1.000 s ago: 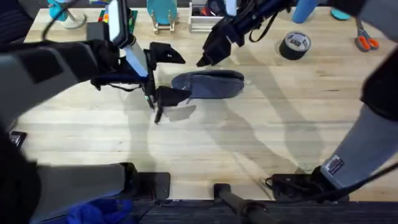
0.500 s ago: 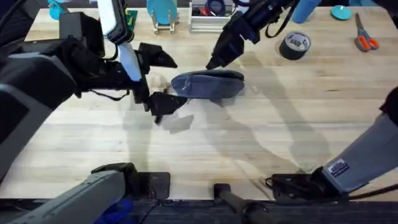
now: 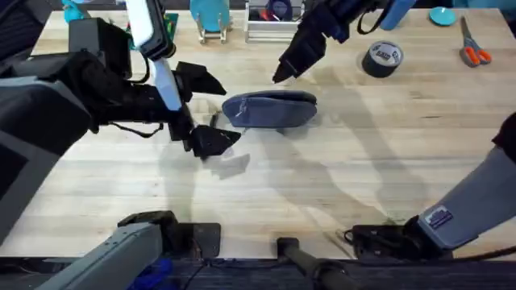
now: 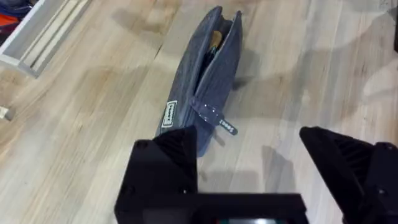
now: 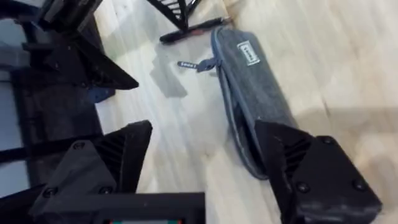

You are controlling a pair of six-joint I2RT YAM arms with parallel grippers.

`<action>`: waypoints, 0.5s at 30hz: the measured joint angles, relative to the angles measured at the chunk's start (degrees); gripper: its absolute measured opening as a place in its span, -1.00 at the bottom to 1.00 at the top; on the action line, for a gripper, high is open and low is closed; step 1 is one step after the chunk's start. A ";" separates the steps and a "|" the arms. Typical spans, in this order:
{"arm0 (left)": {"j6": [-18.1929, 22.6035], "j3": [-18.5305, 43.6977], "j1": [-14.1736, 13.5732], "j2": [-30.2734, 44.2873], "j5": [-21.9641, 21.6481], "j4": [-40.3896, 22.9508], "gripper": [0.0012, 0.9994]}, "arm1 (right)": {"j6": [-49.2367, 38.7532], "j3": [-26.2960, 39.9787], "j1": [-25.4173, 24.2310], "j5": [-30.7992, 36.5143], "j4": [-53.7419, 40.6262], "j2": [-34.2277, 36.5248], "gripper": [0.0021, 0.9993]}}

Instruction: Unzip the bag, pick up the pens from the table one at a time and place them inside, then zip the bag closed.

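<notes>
The blue-grey bag [image 3: 270, 110] lies on the table [image 3: 339, 177], its zipper parted along the top. In the left wrist view the bag [image 4: 205, 87] shows a yellowish tip inside the slit, and its metal pull [image 4: 214, 118] hangs at the near end. My left gripper [image 3: 211, 111] is open just left of the bag, nothing between its fingers [image 4: 168, 168]. A dark pen [image 5: 189, 33] lies on the wood by that end of the bag. My right gripper [image 3: 284, 71] hovers open behind the bag, apart from it.
A roll of black tape [image 3: 384, 56] and orange-handled scissors [image 3: 474, 44] sit at the back right. A white tray [image 3: 270, 28] and a teal stand [image 3: 211, 20] line the back edge. Bare wood stretches in front of the bag.
My right gripper has pulled back from the bag toward the far edge. The left gripper has shifted slightly left, staying open beside the bag's end.
</notes>
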 joint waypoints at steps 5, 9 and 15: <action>-0.33 0.00 0.00 0.00 0.02 0.00 0.99 | 0.89 0.00 0.10 2.93 -2.54 0.02 0.99; -0.33 0.00 0.00 0.00 0.13 0.00 0.99 | 0.96 0.00 0.97 9.07 -3.38 0.00 0.99; -0.33 0.00 0.00 0.00 0.22 -0.02 0.99 | 0.65 1.66 4.98 18.88 -3.87 0.02 0.99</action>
